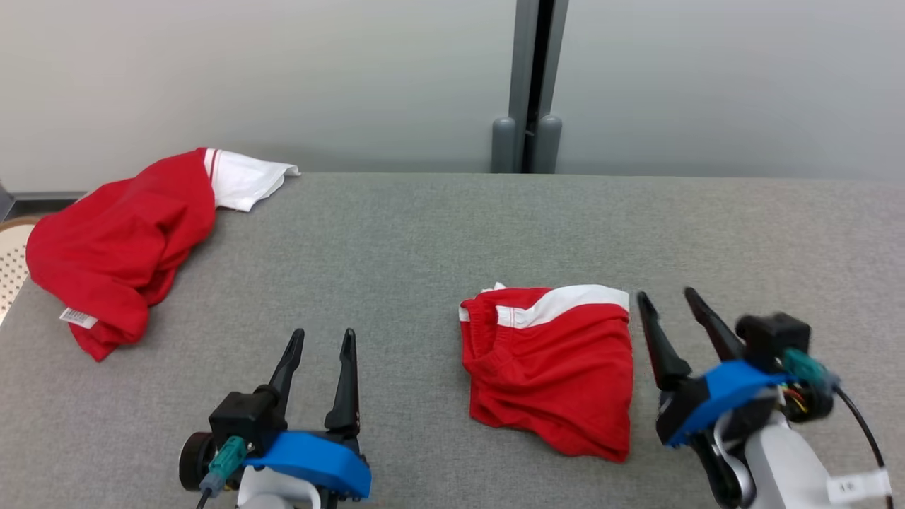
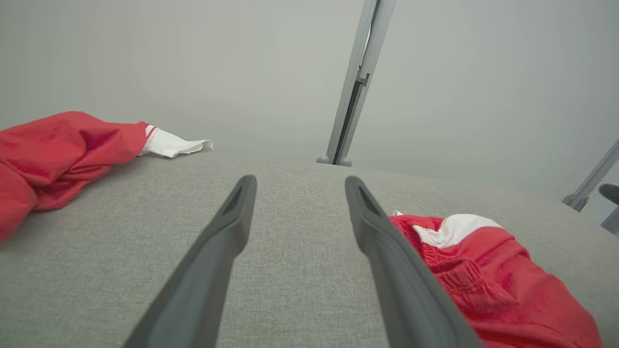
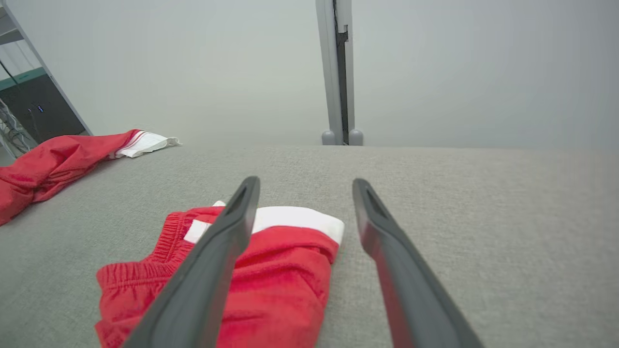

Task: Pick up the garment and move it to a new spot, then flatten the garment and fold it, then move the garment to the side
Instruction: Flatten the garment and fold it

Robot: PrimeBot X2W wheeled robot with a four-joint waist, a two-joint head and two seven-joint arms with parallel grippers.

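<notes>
A folded red garment [image 1: 555, 364] with a white stripe and an elastic waistband lies on the grey table [image 1: 424, 240], right of centre. It also lies at the lower right of the left wrist view, garment [image 2: 483, 280], and at the lower left of the right wrist view, garment [image 3: 271, 270]. My right gripper [image 1: 668, 300] stands open just right of it, its fingers apart and empty, clear of the cloth. Near the front edge my left gripper [image 1: 324, 341] is open and empty, well left of the garment.
A second red and white garment [image 1: 127, 240] lies crumpled at the table's far left corner, with a white label at its near edge. A grey post [image 1: 527, 85] rises behind the table's back edge. A pale perforated object [image 1: 10, 261] sits beyond the left edge.
</notes>
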